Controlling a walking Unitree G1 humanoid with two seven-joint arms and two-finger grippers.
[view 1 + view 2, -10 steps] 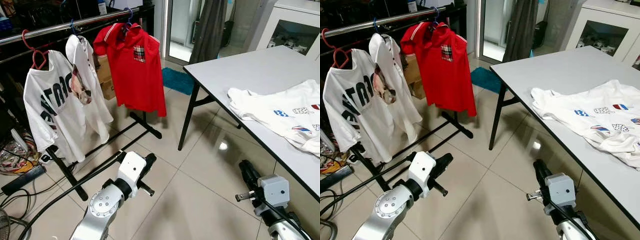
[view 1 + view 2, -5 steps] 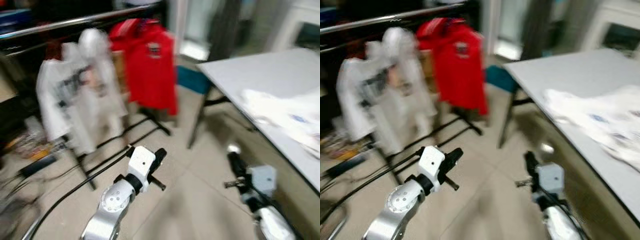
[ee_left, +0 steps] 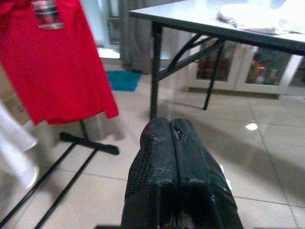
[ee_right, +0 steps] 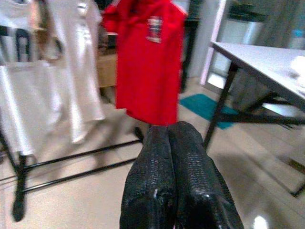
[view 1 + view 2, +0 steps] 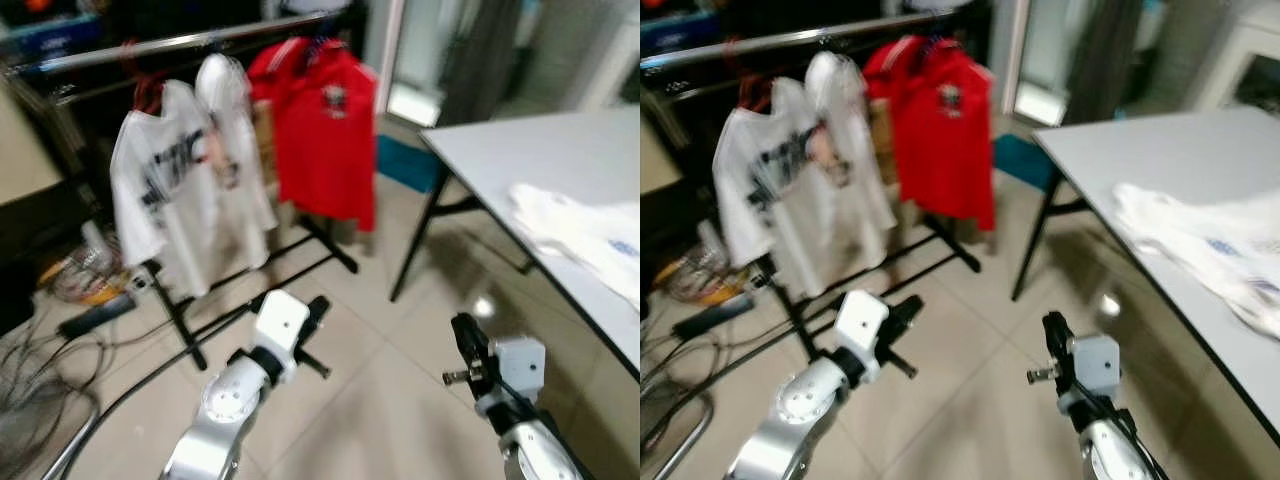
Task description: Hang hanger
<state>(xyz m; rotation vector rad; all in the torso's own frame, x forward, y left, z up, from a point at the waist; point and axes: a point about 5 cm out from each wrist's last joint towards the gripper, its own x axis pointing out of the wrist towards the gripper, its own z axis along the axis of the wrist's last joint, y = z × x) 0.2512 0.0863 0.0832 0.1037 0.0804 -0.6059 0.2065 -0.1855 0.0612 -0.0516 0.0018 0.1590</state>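
Both arms held low & fwd, left claw (image 3: 172, 143) & right claw (image 4: 167, 143) pressed closed, empty.

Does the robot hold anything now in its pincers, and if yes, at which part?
Nothing is held. The left pincer and the right pincer are both shut on nothing, low above the floor, apart from the rack's shirts.

Three garments hang on one rail (image 5: 190, 40): two white shirts (image 5: 165, 190) (image 5: 232, 130) and one red polo (image 5: 330, 140). One white garment (image 5: 580, 240) lies on the one desk (image 5: 500, 150). One teal mat (image 5: 405, 163) lies on the floor.
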